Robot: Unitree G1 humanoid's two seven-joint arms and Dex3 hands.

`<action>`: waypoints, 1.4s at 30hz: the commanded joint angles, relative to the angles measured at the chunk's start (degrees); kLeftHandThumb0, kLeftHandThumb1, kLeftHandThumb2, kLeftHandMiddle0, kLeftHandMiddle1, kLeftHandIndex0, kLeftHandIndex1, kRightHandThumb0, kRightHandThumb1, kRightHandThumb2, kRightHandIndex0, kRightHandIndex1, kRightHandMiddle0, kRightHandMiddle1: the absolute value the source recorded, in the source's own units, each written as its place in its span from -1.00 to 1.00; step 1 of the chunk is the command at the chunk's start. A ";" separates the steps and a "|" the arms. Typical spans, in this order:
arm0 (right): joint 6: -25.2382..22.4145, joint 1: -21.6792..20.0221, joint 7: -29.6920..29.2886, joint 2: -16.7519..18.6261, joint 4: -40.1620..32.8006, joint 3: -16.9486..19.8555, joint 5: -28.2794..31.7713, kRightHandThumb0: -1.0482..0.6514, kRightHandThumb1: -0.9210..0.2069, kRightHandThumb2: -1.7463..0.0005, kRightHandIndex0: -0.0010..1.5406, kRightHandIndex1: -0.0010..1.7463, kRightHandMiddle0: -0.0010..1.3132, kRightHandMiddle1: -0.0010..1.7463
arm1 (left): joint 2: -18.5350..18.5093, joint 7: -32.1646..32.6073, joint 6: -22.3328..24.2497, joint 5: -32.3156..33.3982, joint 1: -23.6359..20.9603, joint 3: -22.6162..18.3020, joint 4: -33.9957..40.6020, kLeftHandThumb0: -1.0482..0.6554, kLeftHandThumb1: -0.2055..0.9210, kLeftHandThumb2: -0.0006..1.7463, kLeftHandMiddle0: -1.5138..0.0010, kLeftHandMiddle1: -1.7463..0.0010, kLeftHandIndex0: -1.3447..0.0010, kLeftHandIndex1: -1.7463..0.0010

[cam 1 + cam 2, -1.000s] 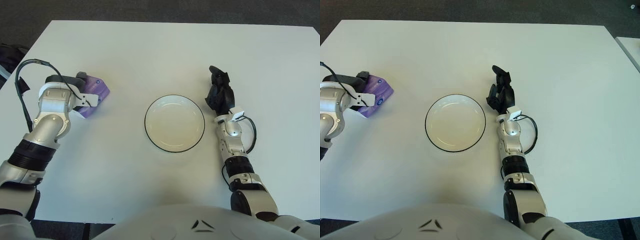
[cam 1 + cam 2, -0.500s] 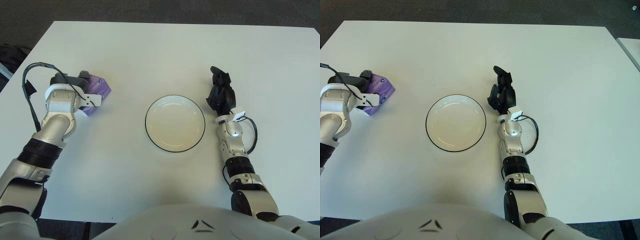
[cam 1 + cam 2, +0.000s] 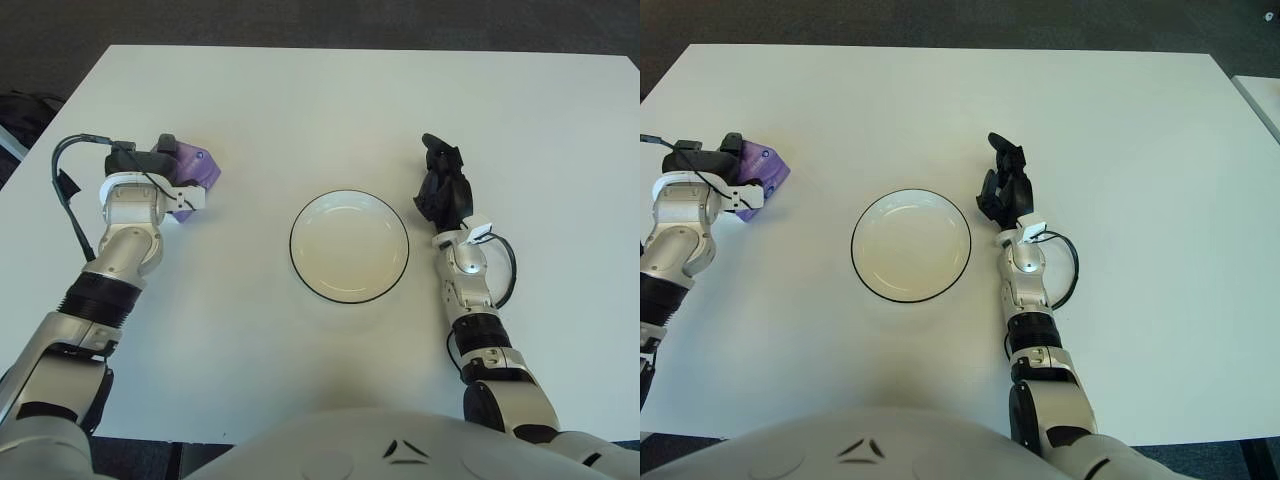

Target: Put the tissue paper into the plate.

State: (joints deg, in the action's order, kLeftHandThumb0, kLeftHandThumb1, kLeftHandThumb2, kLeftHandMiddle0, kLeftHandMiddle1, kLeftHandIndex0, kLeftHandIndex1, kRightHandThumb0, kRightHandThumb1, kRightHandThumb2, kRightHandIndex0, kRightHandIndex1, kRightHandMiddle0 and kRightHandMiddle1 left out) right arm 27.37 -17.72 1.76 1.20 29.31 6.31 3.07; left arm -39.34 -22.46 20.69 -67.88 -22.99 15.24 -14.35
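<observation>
The tissue paper is a small purple pack [image 3: 196,168] at the left side of the white table. My left hand [image 3: 150,178] is on the pack's left side, its dark fingers wrapped over the top edge, shut on it. The plate [image 3: 350,245] is white with a thin dark rim and nothing in it. It sits at the table's middle, well to the right of the pack. My right hand [image 3: 441,186] shows just right of the plate, fingers relaxed and holding nothing.
The white table [image 3: 330,110] stretches far behind the plate. Its left edge runs close to my left arm, with dark floor beyond. A black cable [image 3: 68,190] loops off my left wrist.
My left hand has carried the purple pack a little away from me and to the right, and the forearm has swung inward. The right hand and the plate have stayed put.
</observation>
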 commanded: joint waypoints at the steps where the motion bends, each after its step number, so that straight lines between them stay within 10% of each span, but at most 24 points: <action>1: -1.72 7.77 0.30 -0.55 6.24 1.42 1.08 -0.56 -1.00 0.04 -0.66 -0.99 -1.00 -0.17 | 5.57 7.82 -6.95 6.36 6.86 3.54 -13.15 -0.93 1.00 0.07 0.43 0.09 0.85 -0.26; 7: -1.73 7.94 0.89 -0.68 6.35 1.52 1.58 -0.55 -1.00 0.04 -0.65 -0.99 -1.00 -0.16 | 8.91 25.79 -10.02 10.28 6.65 0.65 -18.06 -0.61 0.98 -0.30 0.27 -0.26 0.41 -0.92; 14: -1.68 7.90 2.41 -0.58 6.61 2.09 2.86 -0.54 -1.00 0.08 -0.60 -0.97 -1.00 -0.05 | 10.34 41.01 -16.08 15.44 7.19 -0.76 -21.43 -0.32 0.18 0.30 -0.20 -0.94 0.22 -0.99; 24: -1.20 7.66 4.61 -0.18 7.29 2.88 4.30 -0.50 -1.00 0.12 -0.52 -0.93 -1.00 0.14 | 9.87 50.68 -22.72 21.77 7.78 -0.79 -21.72 -0.33 -0.05 0.49 -0.56 -1.00 0.10 -1.00; 42: -2.05 7.71 4.39 0.13 7.35 2.94 4.02 -0.50 -1.00 0.09 -0.49 -0.91 -1.00 0.20 | 8.45 54.27 -25.66 25.09 8.19 -0.96 -19.71 -0.34 -0.13 0.55 -0.59 -1.00 0.05 -1.00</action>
State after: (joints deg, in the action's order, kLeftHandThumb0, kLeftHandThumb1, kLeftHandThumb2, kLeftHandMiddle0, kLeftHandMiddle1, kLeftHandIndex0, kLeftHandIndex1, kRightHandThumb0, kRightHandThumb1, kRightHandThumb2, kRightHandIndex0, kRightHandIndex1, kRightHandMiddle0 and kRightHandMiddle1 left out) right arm 27.48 -17.58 6.67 0.71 30.31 8.23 6.18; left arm -33.83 34.18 -3.69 -43.18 -20.69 10.85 -31.58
